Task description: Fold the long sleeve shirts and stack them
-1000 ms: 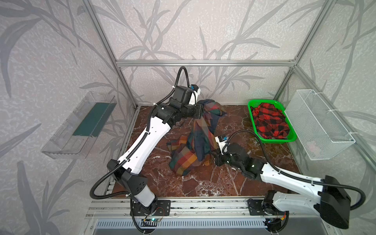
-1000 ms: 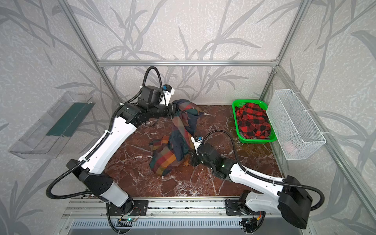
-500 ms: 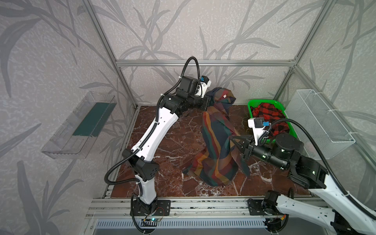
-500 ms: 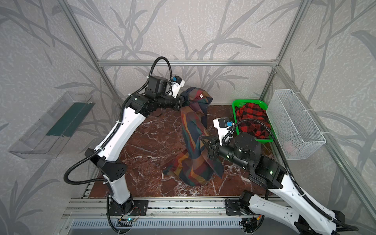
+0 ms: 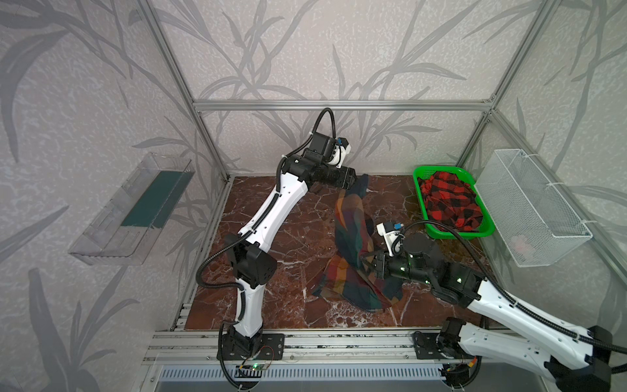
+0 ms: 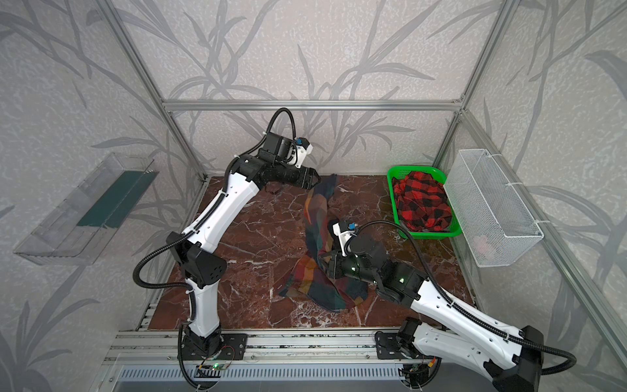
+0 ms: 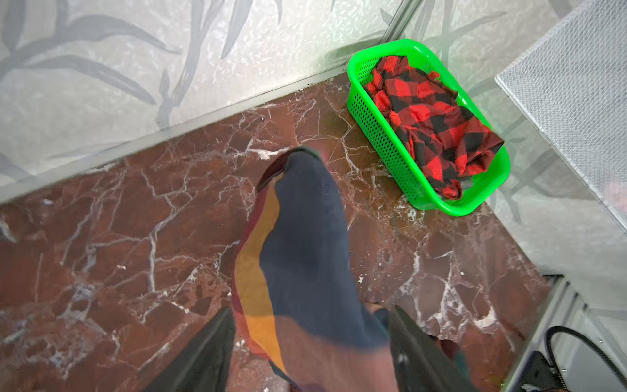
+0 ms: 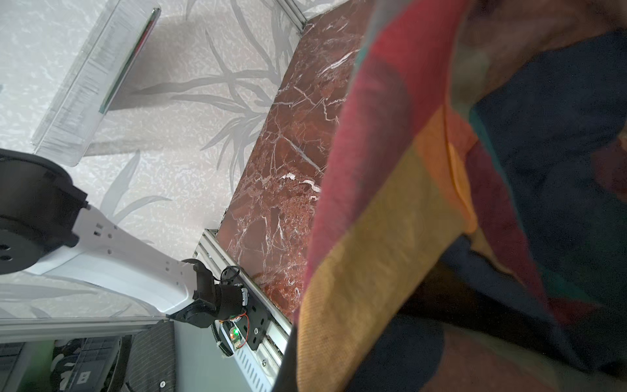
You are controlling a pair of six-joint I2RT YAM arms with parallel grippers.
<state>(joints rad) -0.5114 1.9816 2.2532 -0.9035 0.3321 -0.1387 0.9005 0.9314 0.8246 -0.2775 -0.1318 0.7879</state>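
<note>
Shirt A [image 5: 349, 224] is stretching front to back over the middle of the table [image 5: 288, 220]. Shirt B [image 5: 448, 200] is sitting in the basket [image 5: 437, 168] at the back right corner. The wire bin [image 5: 529, 210] is hanging on the right wall and the tray [image 5: 135, 210] on the left.

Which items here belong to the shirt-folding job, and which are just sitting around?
Job:
- block-plaid shirt, gripped by the right end effector
- red-check shirt, bunched up, not yet folded

Lying about:
- green basket, only holding the red-check shirt
- wire basket on the side wall
- clear tray on the opposite wall
</note>
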